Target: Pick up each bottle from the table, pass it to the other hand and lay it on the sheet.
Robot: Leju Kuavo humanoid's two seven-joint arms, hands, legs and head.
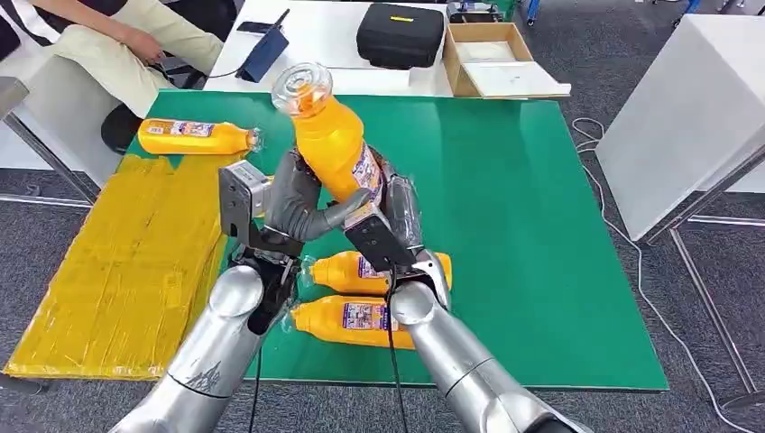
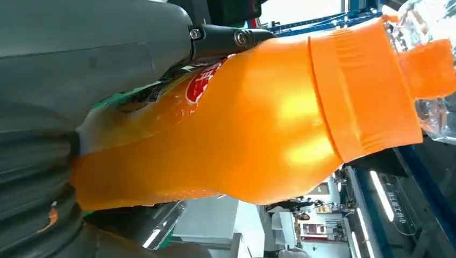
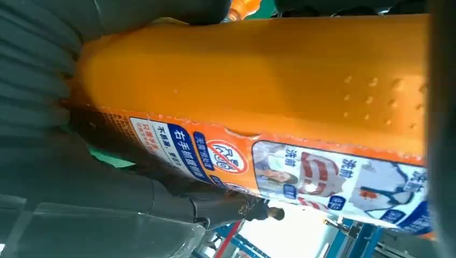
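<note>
Green matting covers the table (image 1: 541,225), and a crinkled yellow sheet (image 1: 126,262) hangs over its left end, with grey carpet all round. Above the middle of the table both robot hands meet on one orange bottle (image 1: 329,135), lifted clear of the surface and tilted, its clear cap pointing up and away from the robot. The left hand (image 1: 293,203) lies open against the lower body of the bottle from the left, its thick grey thumb lying across the front. The right hand (image 1: 397,212) presses against the bottle from the right side at the label; how firmly its fingers close I cannot tell from the head view, though the right wrist view shows the labelled body (image 3: 258,107) lying snug against the hand's ribbed cover. In the left wrist view the same bottle (image 2: 258,118) sits right against the grey palm.

Below the hands, two more orange bottles lie on their sides on the green mat, one (image 1: 347,271) just behind the other (image 1: 347,320), partly hidden by the wrists. A fourth bottle (image 1: 194,137) lies at the far edge of the yellow sheet, cap toward the right.

Beyond the table stands a white desk with a black case (image 1: 400,34), an open cardboard box (image 1: 496,59) and a dark tablet (image 1: 263,52). A seated person (image 1: 117,41) in light trousers is at the far left.
</note>
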